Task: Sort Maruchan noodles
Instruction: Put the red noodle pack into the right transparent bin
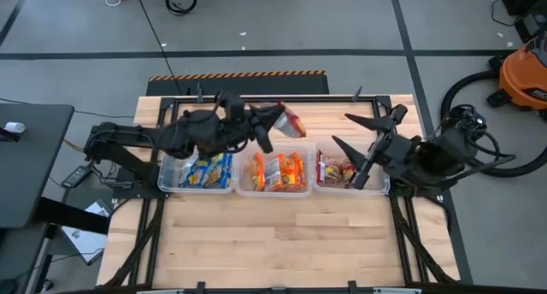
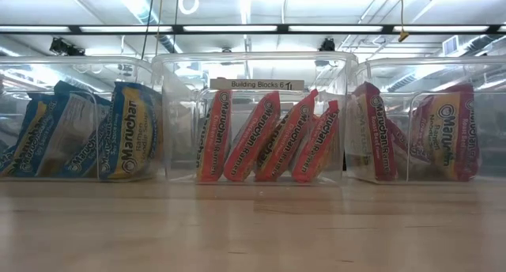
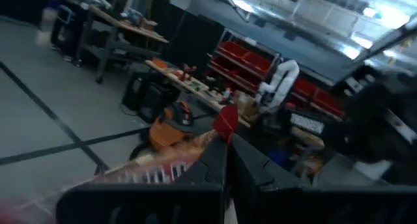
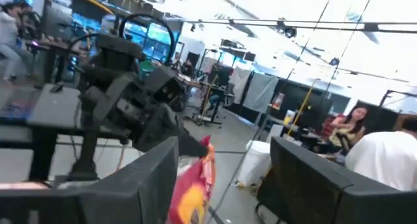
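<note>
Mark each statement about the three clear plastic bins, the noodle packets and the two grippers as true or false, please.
1. The left gripper is shut on a red crinkly noodle packet, held above the table behind the bins. True.
2. The right gripper holds an orange packet. False: its fingers stand wide open and hold nothing.
3. The clear plastic bin in the middle holds orange-red packets standing on edge. True.
4. The blue-and-white packets lie in the bin nearest the right arm. False: they are in the left clear bin, on the left arm's side.
5. The right clear bin is empty. False: red packets are in it.
</note>
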You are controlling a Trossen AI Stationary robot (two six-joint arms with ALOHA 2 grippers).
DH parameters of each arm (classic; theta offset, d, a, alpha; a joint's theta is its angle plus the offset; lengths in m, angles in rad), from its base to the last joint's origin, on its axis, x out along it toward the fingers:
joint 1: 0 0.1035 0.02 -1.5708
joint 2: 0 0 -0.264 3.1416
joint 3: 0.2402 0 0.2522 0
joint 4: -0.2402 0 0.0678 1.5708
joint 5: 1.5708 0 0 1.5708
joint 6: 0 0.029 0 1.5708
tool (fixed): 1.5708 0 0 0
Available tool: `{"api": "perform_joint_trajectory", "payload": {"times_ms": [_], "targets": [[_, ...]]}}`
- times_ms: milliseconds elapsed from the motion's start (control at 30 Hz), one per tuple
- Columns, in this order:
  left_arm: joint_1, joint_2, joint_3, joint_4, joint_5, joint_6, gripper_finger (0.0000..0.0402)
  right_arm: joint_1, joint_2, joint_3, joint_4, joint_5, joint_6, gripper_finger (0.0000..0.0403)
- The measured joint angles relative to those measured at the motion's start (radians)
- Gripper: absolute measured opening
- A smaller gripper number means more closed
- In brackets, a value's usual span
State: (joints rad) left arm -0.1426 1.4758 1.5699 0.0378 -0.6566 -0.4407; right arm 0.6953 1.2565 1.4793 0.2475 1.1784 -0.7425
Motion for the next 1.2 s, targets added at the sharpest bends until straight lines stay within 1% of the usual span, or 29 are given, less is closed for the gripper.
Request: {"api": "perform_joint_trajectory", "payload": {"times_ms": [100,200,300,400,533,600,733,900,1067,1200], "targets": [[0.021,0.035,-0.001,0.070,-0.001,-0.011,0.0009,-0.036,0.010,0.000,-0.051,-0.012,0.032,0.0255],[0.028,0.074,-0.002,0.159,0.001,-0.010,0.0009,-0.079,0.030,0.000,-0.092,-0.013,0.089,0.0255],[0.034,0.101,-0.002,0.200,0.009,-0.011,0.0009,-0.118,0.048,0.000,-0.089,0.040,0.109,0.0254],[0.035,0.112,-0.002,0.199,-0.002,-0.011,0.0009,-0.145,0.055,0.000,-0.096,0.085,0.164,0.0258],[0.042,0.114,-0.001,0.216,-0.023,-0.006,0.0009,-0.182,0.060,0.000,-0.173,0.071,0.281,0.0272],[0.046,0.116,-0.001,0.217,-0.021,0.010,0.0009,-0.201,0.066,0.000,-0.239,0.029,0.345,0.0280],[0.048,0.116,-0.001,0.221,-0.021,0.035,0.0009,-0.237,0.067,0.000,-0.330,-0.102,0.490,0.0288],[0.048,0.116,-0.001,0.224,-0.021,0.059,0.0009,-0.297,0.068,0.000,-0.430,-0.081,0.560,0.0282],[0.048,0.116,-0.001,0.226,-0.020,0.061,0.0009,-0.357,0.067,0.000,-0.481,-0.171,0.634,0.0267],[0.048,0.115,-0.001,0.226,-0.020,0.066,0.0009,-0.393,0.067,0.000,-0.499,-0.227,0.680,0.0242]]}}
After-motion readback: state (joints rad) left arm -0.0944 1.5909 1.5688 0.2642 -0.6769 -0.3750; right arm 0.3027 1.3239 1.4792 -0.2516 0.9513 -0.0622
